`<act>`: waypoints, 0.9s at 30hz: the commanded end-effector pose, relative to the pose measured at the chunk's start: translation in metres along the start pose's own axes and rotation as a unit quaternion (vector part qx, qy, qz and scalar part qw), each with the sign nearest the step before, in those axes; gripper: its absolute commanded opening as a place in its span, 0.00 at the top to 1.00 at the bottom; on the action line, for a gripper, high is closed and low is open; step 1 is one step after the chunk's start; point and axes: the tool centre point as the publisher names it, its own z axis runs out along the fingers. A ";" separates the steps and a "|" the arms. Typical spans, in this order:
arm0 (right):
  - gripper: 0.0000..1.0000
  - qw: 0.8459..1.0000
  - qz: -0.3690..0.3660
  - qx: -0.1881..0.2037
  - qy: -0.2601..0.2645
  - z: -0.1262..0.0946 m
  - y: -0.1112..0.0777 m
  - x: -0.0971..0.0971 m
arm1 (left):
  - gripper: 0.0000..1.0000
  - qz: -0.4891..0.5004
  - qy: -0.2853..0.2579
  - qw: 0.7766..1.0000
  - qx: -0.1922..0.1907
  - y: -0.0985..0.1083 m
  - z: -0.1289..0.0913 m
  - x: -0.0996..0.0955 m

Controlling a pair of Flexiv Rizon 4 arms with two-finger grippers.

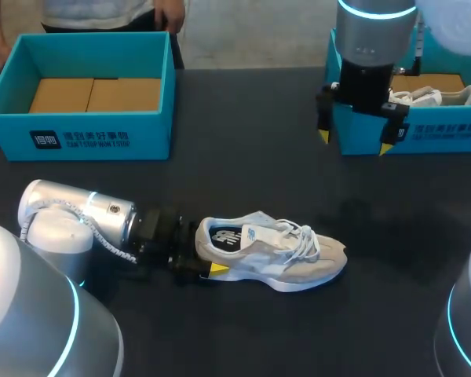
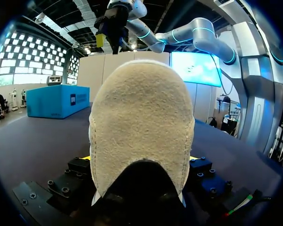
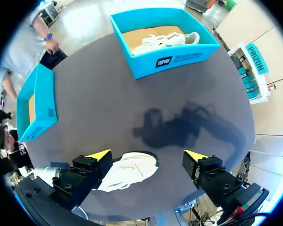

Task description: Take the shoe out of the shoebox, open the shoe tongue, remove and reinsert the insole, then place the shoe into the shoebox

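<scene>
Clamping shoe [image 1: 275, 251] heel: left gripper [image 1: 208, 267] | right gripper [image 1: 355, 141] wide open, empty, well apart

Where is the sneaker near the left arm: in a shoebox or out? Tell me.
Out: the sneaker stands on its sole on the table, outside the empty shoebox and the occupied shoebox, left gripper at its heel.

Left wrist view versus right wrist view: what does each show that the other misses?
Only the left wrist view: the shoe, its suede heel close up, clamped in the left gripper. Only the right wrist view: a second shoe lying in a blue shoebox, and the other shoebox. Both: the shoe on the table, one shoebox and the open right gripper.
</scene>
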 end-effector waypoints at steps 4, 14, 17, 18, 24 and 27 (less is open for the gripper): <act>0.00 1.000 -0.027 -0.011 -0.006 0.025 -0.061 0.049 | 1.00 -0.001 -0.001 1.000 0.000 0.002 0.001 -0.001; 0.00 0.999 -0.015 -0.032 -0.021 0.034 -0.138 0.091 | 1.00 -0.001 -0.001 1.000 0.000 0.002 0.001 -0.001; 0.00 0.999 -0.018 -0.039 -0.028 0.038 -0.152 0.103 | 1.00 -0.001 -0.001 1.000 0.000 0.002 0.001 -0.001; 0.00 0.999 -0.019 -0.040 -0.028 0.041 -0.156 0.107 | 1.00 -0.001 -0.001 1.000 0.000 0.002 0.001 -0.001; 0.00 0.997 -0.027 -0.053 -0.051 0.053 -0.173 0.124 | 1.00 -0.001 -0.001 1.000 0.000 0.002 0.001 -0.001; 0.00 0.996 -0.025 -0.065 -0.056 0.059 -0.178 0.132 | 1.00 -0.001 -0.001 1.000 0.000 0.002 0.001 -0.001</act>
